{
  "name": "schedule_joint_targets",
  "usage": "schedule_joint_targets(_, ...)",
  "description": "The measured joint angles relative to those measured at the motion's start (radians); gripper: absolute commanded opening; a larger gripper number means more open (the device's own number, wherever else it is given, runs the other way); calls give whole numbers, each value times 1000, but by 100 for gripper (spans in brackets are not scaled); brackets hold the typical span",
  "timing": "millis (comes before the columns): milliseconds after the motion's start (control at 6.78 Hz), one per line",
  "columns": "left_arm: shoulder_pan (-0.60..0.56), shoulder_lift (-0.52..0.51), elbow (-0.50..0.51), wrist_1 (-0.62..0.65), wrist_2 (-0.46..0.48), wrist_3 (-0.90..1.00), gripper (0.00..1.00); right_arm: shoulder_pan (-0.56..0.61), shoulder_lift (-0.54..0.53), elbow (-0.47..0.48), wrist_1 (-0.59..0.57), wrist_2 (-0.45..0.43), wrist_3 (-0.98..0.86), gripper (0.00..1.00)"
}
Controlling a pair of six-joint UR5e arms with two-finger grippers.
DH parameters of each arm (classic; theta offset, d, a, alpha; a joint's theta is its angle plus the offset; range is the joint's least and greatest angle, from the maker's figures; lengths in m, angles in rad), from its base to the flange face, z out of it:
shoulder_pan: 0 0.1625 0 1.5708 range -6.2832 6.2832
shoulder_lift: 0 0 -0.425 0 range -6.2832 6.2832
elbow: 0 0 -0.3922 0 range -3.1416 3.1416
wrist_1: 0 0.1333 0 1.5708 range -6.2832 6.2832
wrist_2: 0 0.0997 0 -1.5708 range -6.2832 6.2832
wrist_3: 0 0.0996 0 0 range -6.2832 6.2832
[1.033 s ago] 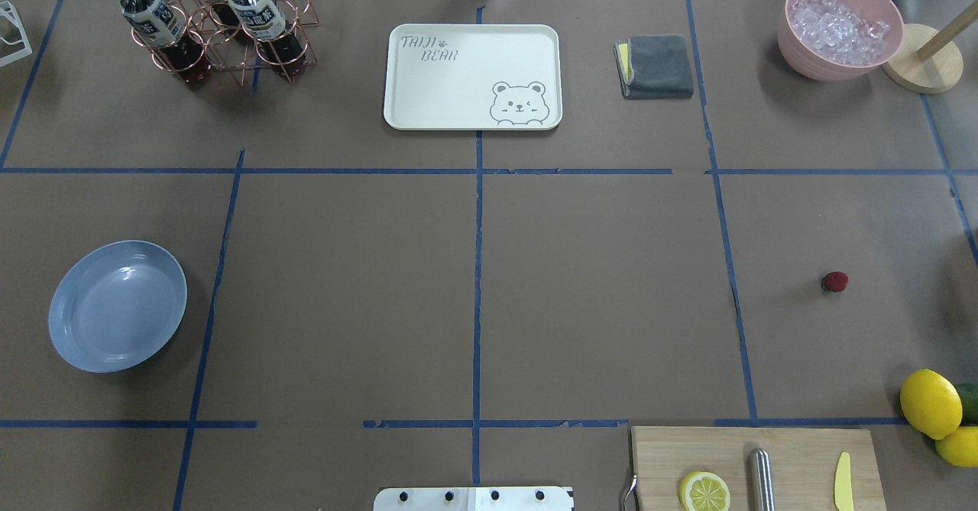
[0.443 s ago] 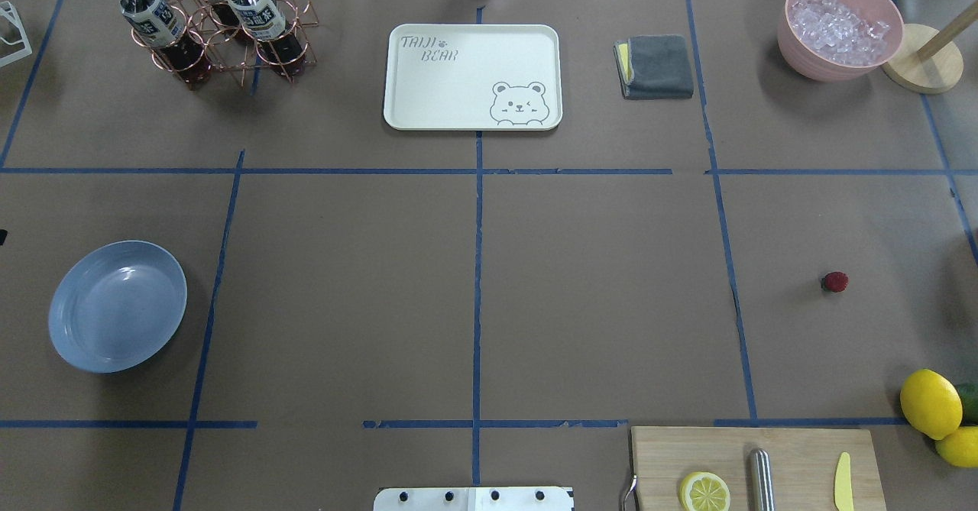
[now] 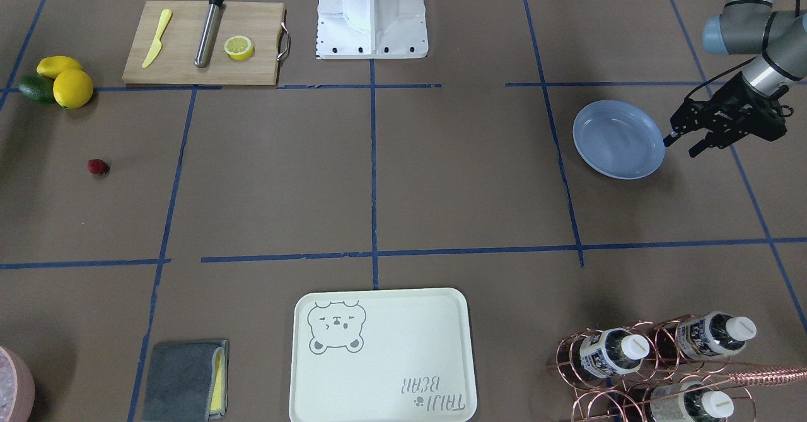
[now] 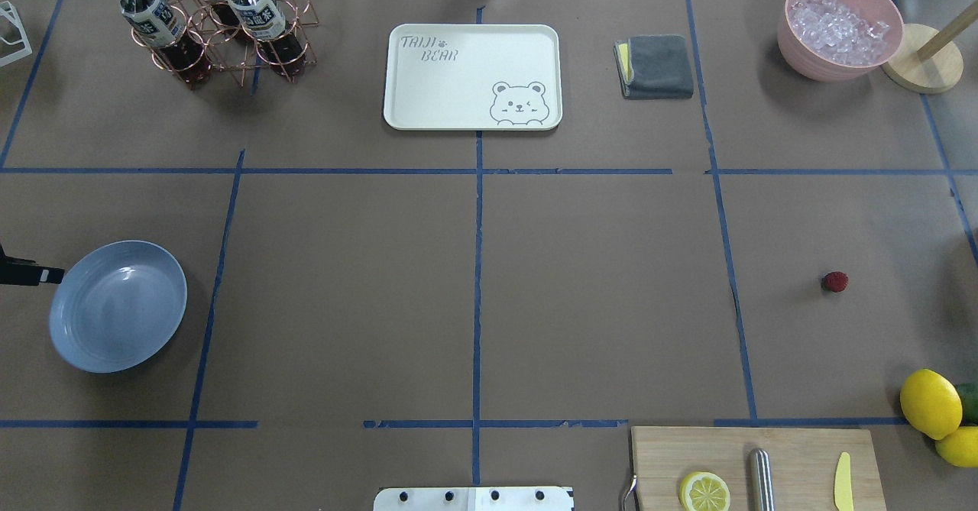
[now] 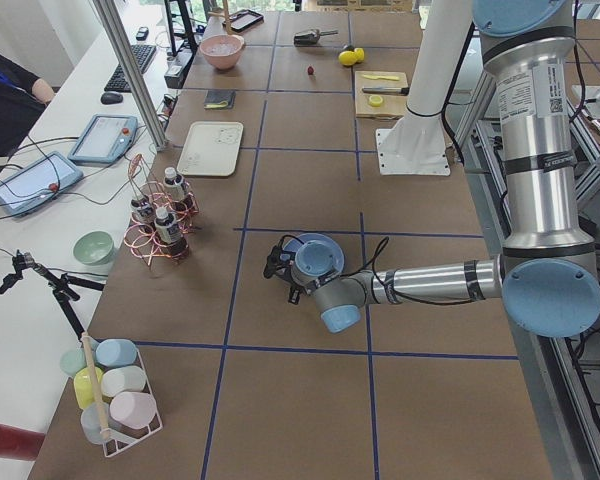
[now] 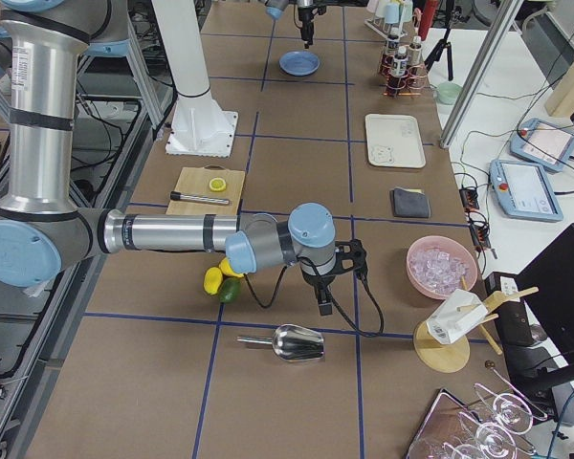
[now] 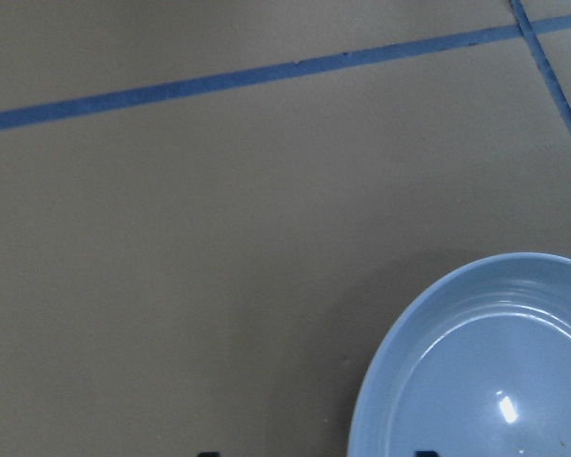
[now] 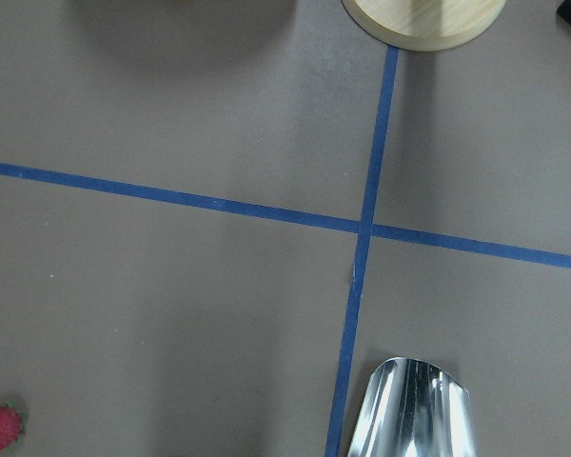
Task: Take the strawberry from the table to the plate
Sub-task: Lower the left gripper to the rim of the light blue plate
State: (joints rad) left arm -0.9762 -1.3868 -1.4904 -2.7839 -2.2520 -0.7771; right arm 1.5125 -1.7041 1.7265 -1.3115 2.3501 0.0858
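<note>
Two arms are at work over the table (image 4: 596,282), whose brown surface is crossed by blue tape lines. One strawberry (image 4: 835,282), small and dark red, lies bare on the table's right part, alone in its taped square and away from the lemons (image 4: 930,402) at the near right edge. The plate (image 4: 114,328), light blue and glossy, holds nothing and sits on the left part, well apart from the berry. The left gripper (image 3: 682,146) hangs just beside the plate's left rim with its two black fingers clearly spread, jaws wide and holding nothing; whether a fingertip touches the rim cannot be told. Its wrist camera looks down on the plate's edge and bare table. The right gripper (image 6: 323,298) shows only in the side view from the right, pointing down over the table near the lemons and an avocado (image 6: 229,291), and its jaws are wide open and empty. Its wrist camera catches the strawberry at the lower left corner and a metal scoop (image 8: 414,409) at the bottom edge. At the far side lies a cream bear-print tray (image 4: 472,76), with a folded grey cloth (image 4: 655,66) to its right.
</note>
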Motion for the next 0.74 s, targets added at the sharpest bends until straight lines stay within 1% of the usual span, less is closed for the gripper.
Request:
schedule_joint_targets(148, 27, 0, 4, -10, 14, -32, 46, 0, -2, 0, 0, 0, 0, 100)
schedule_joint_targets(295, 47, 0, 7, -14, 21, -46, 39, 0, -3, 0, 0, 0, 0, 100)
schedule_joint_targets(443, 65, 0, 9, -15, 33, -50, 12, 0, -4, -1, 0, -1, 1, 100)
schedule_joint_targets(590, 79, 0, 10, -15, 48, -52, 0, 0, -5, -1, 0, 0, 1, 100)
schedule_joint_targets(738, 88, 0, 9, -16, 54, -54, 0, 0, -5, 0, 0, 0, 2, 100)
